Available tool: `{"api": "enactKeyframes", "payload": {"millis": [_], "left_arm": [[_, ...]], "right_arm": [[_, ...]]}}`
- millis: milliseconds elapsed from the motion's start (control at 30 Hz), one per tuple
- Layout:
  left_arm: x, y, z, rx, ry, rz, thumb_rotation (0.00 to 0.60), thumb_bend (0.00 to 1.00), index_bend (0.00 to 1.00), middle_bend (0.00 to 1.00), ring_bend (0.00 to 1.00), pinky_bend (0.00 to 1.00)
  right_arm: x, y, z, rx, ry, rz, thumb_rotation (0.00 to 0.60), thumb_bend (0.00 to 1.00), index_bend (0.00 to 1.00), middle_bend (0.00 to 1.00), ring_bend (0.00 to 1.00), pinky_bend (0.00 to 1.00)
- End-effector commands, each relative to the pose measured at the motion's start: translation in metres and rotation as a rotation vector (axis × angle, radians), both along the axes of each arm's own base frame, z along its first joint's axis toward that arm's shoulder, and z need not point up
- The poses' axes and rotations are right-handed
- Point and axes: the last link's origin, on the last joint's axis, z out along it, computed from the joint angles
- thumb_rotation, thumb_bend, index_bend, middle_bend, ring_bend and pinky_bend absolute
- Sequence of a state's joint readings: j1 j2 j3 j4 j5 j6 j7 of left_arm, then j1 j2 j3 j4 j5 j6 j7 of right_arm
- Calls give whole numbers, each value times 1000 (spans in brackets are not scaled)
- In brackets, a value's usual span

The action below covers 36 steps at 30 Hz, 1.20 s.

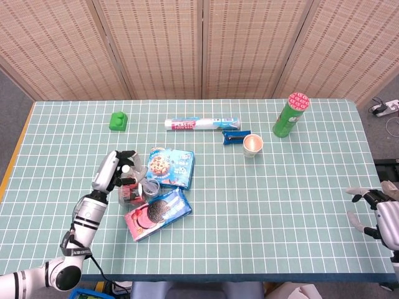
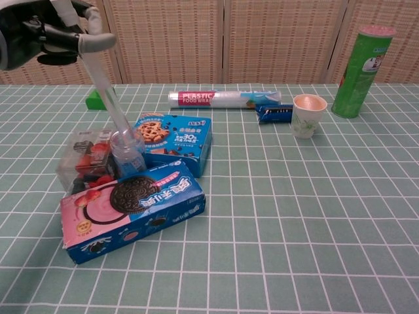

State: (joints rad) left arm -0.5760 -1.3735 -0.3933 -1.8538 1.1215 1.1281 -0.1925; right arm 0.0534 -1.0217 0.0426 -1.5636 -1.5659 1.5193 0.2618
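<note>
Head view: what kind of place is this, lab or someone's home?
Most likely a lab or data-collection setup, not a home. A table with a green grid cover stands before woven folding screens, and unrelated props lie scattered on it: a cookie box, a paper cup, a green canister.
</note>
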Motion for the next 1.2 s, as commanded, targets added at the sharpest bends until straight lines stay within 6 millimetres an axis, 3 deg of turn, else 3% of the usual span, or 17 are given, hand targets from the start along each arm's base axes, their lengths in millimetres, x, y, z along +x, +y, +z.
{"api": "enactKeyframes", "payload": {"millis": [33,200,400,533,600,800,967,1067,1200], "left_arm": [[2,-2,15,35,4,8,600,357,864,1000,1000,1000],[-1,-6,29,101,83,10,600,358,863,1000,1000,1000],[-22,-8,41,285,400,8,600,358,864,1000,1000,1000],[-33,-10,43,386,523,19,600,358,864,1000,1000,1000],[-36,-12,42,371,487,39,600,357,863,1000,1000,1000],[-38,-15,51,161,90,129,600,357,864,1000,1000,1000],[-42,-15,62,95,0,133,600,358,864,1000,1000,1000],[-49,-14,64,150,107,122,600,358,864,1000,1000,1000],[-58,-11,58,334,436,84,600,357,864,1000,1000,1000]], "right_arm": [[0,0,-1,3,2,1,600,284,333,458,358,513],[1,0,-2,7,6,1,600,284,333,458,359,513],[1,0,-4,8,10,0,600,284,333,458,359,513],[1,0,-5,9,14,-3,600,284,333,458,358,513],[1,-1,-5,10,16,-4,600,284,333,458,358,513],[1,-1,-7,13,20,-7,600,283,333,458,358,513],[1,-2,-7,15,22,-11,600,283,332,458,358,513],[1,-2,-7,17,24,-12,600,284,332,458,358,513],[1,-2,-7,17,25,-14,600,284,332,458,359,513]]}}
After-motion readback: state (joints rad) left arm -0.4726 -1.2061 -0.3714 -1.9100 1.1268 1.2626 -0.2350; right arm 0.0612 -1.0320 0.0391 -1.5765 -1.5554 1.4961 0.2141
